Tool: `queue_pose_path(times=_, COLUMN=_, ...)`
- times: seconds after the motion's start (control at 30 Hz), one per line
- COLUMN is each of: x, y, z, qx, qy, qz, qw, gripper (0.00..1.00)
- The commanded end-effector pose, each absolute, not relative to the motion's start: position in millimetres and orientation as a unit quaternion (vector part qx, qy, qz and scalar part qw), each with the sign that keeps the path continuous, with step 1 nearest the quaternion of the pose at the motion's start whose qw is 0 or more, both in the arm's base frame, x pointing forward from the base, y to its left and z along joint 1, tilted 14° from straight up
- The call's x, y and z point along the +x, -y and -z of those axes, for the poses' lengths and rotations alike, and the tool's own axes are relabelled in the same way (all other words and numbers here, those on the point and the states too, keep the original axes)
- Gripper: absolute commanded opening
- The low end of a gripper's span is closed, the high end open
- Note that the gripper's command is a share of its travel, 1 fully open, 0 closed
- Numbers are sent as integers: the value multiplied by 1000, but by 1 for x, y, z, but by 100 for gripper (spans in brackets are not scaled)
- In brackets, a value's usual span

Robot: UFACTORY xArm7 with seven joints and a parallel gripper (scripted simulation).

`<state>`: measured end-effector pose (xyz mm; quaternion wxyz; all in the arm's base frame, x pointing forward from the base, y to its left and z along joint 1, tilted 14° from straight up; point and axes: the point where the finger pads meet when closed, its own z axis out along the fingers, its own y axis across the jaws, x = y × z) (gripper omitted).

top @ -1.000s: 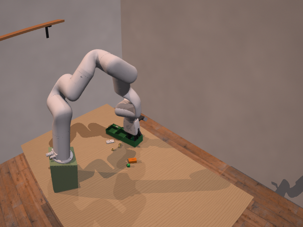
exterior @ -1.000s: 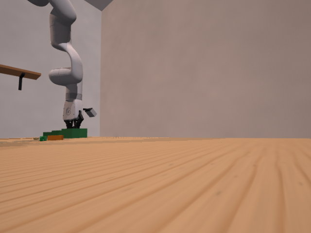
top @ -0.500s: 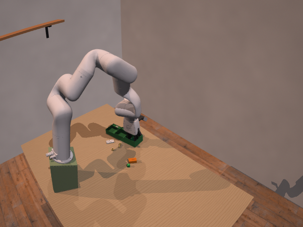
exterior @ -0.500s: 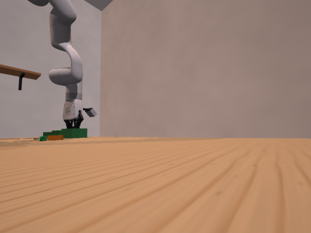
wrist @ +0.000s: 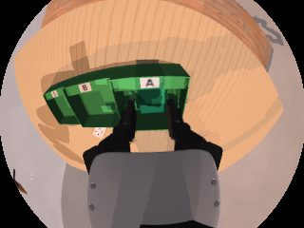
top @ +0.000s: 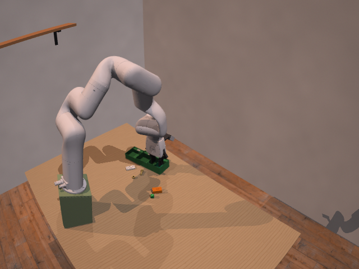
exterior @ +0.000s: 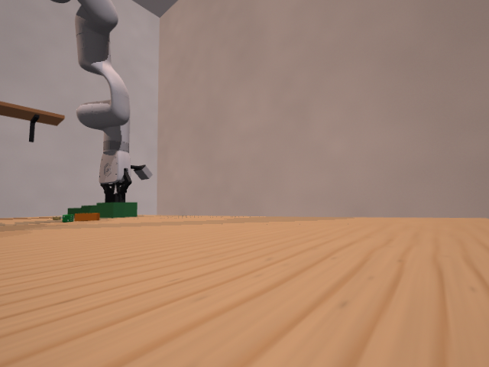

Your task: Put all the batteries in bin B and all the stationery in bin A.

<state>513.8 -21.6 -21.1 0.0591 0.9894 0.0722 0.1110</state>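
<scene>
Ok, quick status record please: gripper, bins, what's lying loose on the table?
gripper: black two-finger gripper open, holding nothing, at the compartment marked A
bins: green plastic bin tray, standing on the wooden table
loose on table: orange block; small green piece; flat white card; two small brass pieces
</scene>
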Motion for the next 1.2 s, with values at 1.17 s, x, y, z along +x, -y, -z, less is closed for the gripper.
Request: queue_pose_path(times=1.17, x=417, y=106, z=-9, qx=964, qy=236, qz=-123, qw=21, gripper=42)
